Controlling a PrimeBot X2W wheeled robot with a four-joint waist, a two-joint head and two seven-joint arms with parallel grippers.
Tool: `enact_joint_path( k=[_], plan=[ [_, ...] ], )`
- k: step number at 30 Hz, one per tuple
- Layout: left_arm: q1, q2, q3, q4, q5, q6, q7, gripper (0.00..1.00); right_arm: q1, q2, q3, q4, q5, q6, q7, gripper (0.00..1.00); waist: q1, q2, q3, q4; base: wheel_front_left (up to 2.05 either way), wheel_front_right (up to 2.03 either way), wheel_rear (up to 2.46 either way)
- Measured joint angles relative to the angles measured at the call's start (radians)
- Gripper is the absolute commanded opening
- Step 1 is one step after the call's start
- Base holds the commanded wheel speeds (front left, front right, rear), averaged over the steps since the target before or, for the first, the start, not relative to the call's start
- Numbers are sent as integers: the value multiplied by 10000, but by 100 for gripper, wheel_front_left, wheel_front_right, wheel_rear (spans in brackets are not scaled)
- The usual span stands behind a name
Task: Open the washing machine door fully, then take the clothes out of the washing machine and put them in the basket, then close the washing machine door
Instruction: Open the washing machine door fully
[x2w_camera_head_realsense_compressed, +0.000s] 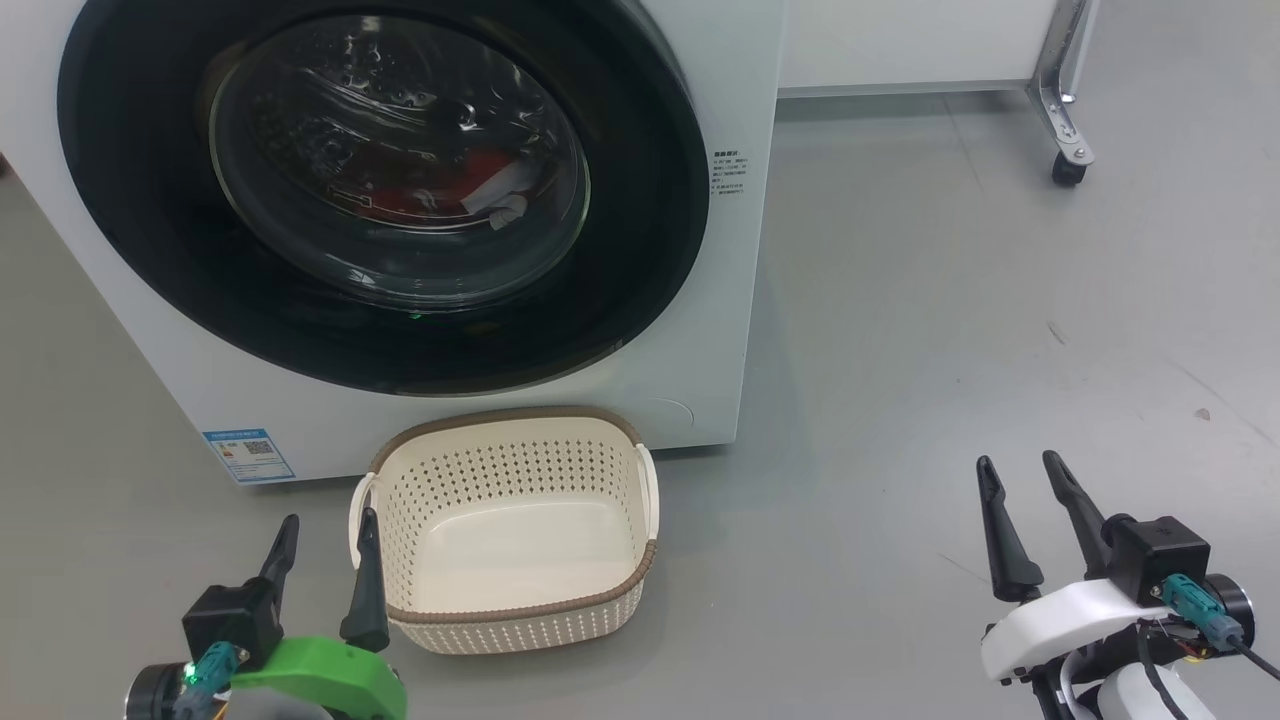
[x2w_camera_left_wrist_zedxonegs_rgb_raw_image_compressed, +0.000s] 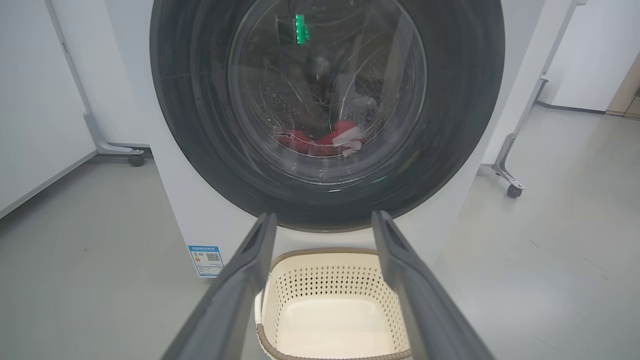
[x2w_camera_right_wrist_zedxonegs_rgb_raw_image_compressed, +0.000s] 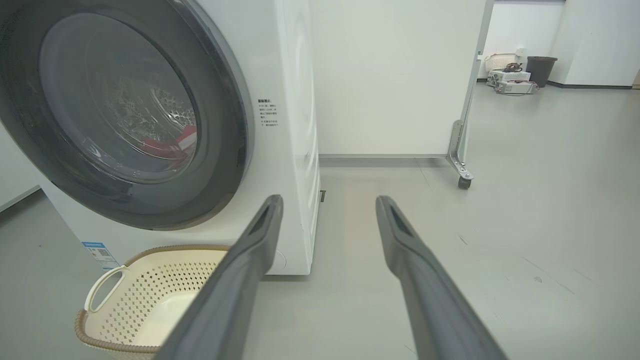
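Lying low in the drum (x2w_camera_left_wrist_zedxonegs_rgb_raw_image_compressed: 280, 107), the clothes (x2w_camera_left_wrist_zedxonegs_rgb_raw_image_compressed: 320, 142) show red behind the shut washing machine door (x2w_camera_head_realsense_compressed: 385, 190). Just before the washing machine (x2w_camera_head_realsense_compressed: 700, 370), the basket (x2w_camera_head_realsense_compressed: 510, 445) stands on the floor (x2w_camera_head_realsense_compressed: 900, 350), its bare bottom showing. The right wrist view adds a distant dark bin (x2w_camera_right_wrist_zedxonegs_rgb_raw_image_compressed: 541, 70). The left gripper (x2w_camera_head_realsense_compressed: 330, 517) and right gripper (x2w_camera_head_realsense_compressed: 1018, 460) hover with fingers spread, holding nothing.

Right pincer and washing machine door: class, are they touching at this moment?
Apart. The head view shows the right pincer low at the right, with bare floor between it and the washing machine door.
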Motion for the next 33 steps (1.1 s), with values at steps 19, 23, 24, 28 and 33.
enact_joint_path(
  k=[19, 23, 24, 28, 33],
  plan=[
    [-37, -52, 52, 46, 98, 0, -2, 100, 13, 460, -500, 6, 1285, 426, -2, 0, 0, 0, 93, 52, 0, 0, 0],
    [-56, -56, 33, 6, 188, 0, 0, 100, 12, 761, -951, -79, 2263, 711, 8, 0, 0, 0, 214, 82, 0, 0, 0],
    [-74, -56, 35, -10, 228, 0, -2, 100, 8, 817, -1060, -100, 2502, 777, 17, 0, 0, 0, 260, 94, 0, 0, 0],
    [-237, -65, 38, -81, 360, 2, -2, 100, -38, 1267, -1536, -125, 3816, 1212, 251, 0, 0, 0, 452, 143, 0, 0, 0],
    [-347, -115, 38, -196, 454, 2, -2, 100, -367, 1622, -2188, -92, 5958, 1661, 901, 0, 0, 0, 743, 201, 0, 0, 0]
  ],
)
